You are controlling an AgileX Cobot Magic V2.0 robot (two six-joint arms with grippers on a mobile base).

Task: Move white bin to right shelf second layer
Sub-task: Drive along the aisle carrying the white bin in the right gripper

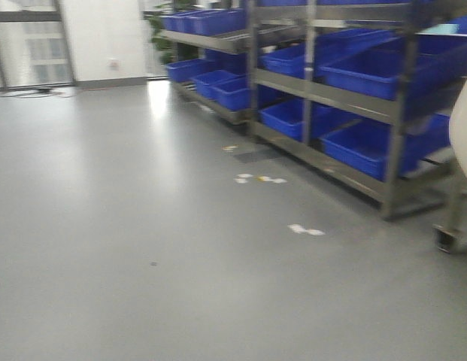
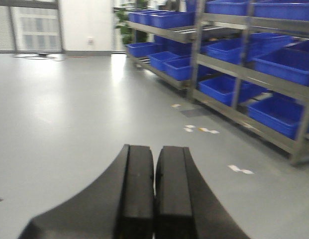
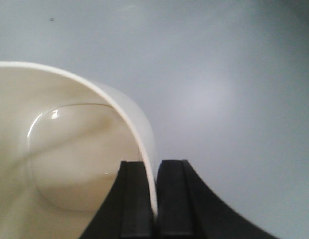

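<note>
The right gripper (image 3: 154,167) is clamped on the wall of the white bin (image 3: 69,164). One finger (image 3: 137,199) sits inside the tub and the other outside, with the thin rim running up between them. The bin's glossy cream hollow fills the right wrist view from 7 to 10 o'clock, above the grey floor (image 3: 234,74). In the front view the bin shows only as a pale curve at the 3 o'clock edge. The left gripper (image 2: 155,149) has its fingers pressed together on nothing. Steel racks (image 1: 346,101) loaded with blue crates (image 1: 368,71) stand from 12 to 3 o'clock, blurred.
</note>
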